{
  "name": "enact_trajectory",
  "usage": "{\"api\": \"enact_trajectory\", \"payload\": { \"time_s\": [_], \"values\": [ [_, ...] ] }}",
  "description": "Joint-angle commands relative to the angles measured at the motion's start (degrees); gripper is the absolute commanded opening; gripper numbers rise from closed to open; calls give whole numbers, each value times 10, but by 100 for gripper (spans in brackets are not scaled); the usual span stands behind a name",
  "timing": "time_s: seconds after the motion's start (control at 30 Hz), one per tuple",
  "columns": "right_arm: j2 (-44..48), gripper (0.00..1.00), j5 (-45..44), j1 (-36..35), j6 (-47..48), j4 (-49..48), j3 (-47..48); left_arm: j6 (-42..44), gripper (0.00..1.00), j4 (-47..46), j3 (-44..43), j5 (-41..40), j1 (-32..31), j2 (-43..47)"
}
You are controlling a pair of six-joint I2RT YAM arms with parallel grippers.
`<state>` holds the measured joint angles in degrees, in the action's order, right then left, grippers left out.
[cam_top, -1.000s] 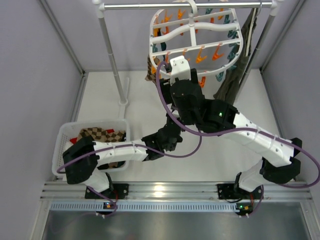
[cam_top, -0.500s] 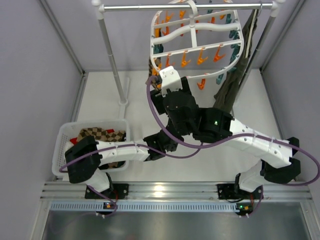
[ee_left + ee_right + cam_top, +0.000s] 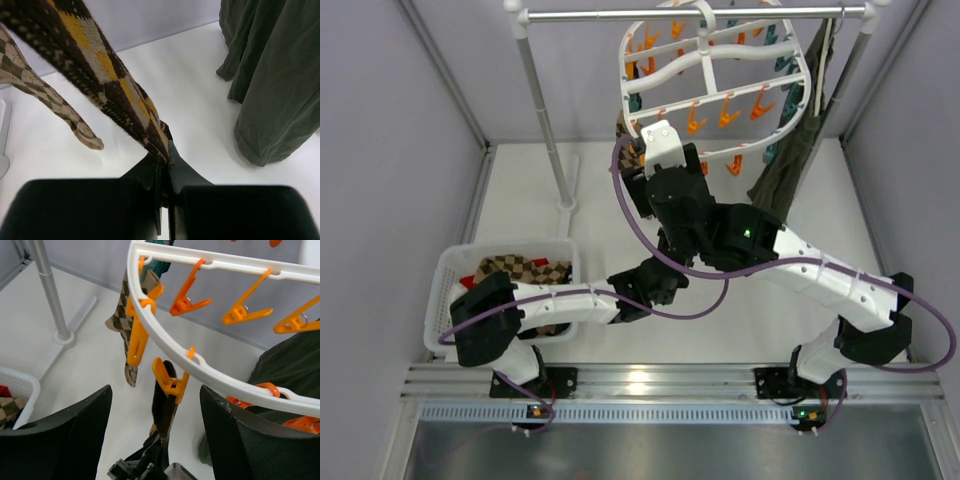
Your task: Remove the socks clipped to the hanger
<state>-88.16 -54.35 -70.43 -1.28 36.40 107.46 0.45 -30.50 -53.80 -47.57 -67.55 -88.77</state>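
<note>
Our left gripper (image 3: 164, 152) is clenching the lower end of the argyle sock (image 3: 115, 75), holding it taut under the hanger (image 3: 210, 371) above, while we are hovering our right gripper (image 3: 155, 405), spread wide, just short of the orange clip (image 3: 169, 382) pinning that sock, seemingly to squeeze it open.

Knit sock (image 3: 120, 100), smth glossy plastic hanger (image 3: 240, 385), matt cloth garment (image 3: 275, 90)

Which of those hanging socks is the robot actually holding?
The brown-and-yellow sock, pinched in the left gripper; the paler tan checked sock beside it hangs free.
</note>
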Motion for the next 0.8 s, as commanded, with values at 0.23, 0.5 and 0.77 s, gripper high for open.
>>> {"api": "enact_trajectory", "payload": {
  "time_s": [0.23, 0.5, 0.77],
  "values": [
    [11, 68, -11, 43, -10, -31, -44, -2, 0, -35, -19, 10, -10, 10],
    [11, 68, -40, 48, 7, -127, -88, 2, 0, -35, -27, 13, -21, 4],
    [28, 60, -68, 50, 70, -236, -119, 2, 0, -34, -24, 13, -27, 5]
  ]
}}
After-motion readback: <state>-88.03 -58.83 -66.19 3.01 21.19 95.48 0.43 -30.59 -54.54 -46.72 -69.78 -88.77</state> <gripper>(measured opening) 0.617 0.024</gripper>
